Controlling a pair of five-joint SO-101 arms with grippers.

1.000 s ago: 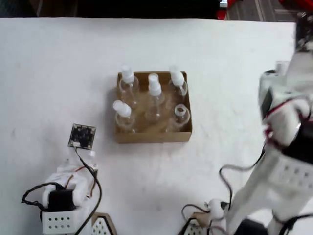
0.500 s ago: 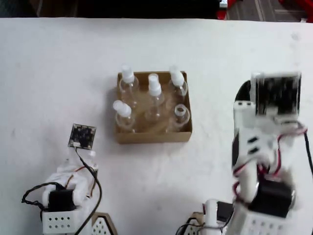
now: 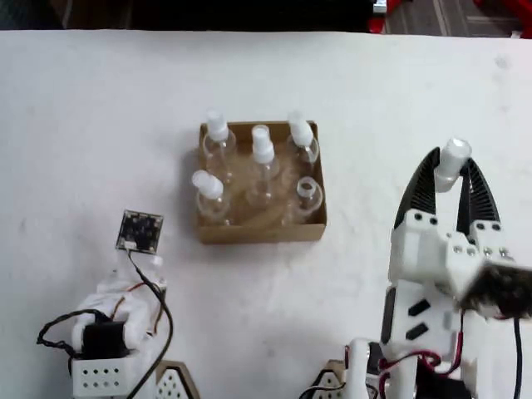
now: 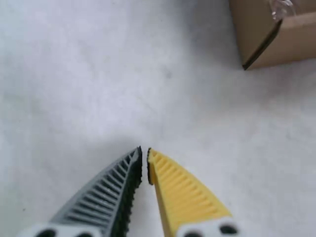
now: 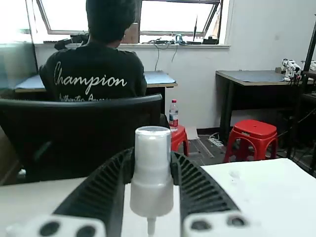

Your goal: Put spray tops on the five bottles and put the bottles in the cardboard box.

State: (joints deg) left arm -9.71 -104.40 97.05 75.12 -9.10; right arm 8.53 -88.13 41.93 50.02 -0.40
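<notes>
Black jaws of the right hand (image 5: 152, 157) pinch a white spray top (image 5: 152, 182) from both sides. The cap stands out past the tips and the thin tube points down toward the table. In the high view this hand (image 3: 453, 179) is raised over the white surface (image 3: 100, 100) with the top (image 3: 455, 156) at the end of its jaws.

Off to this hand's left, well apart from it, the cardboard box (image 3: 262, 230) sits on the surface with five clear bottles standing inside. Four bottles (image 3: 219, 143) wear white spray tops. The bottle in the corner nearest the right hand, the open bottle (image 3: 307, 198), has a bare neck.

Farther left, the left hand (image 4: 144, 160) has its grey and yellow jaws closed tip to tip with nothing between them, low over bare surface. A corner of the box (image 4: 276, 39) lies well ahead of its tips, off to its right.
</notes>
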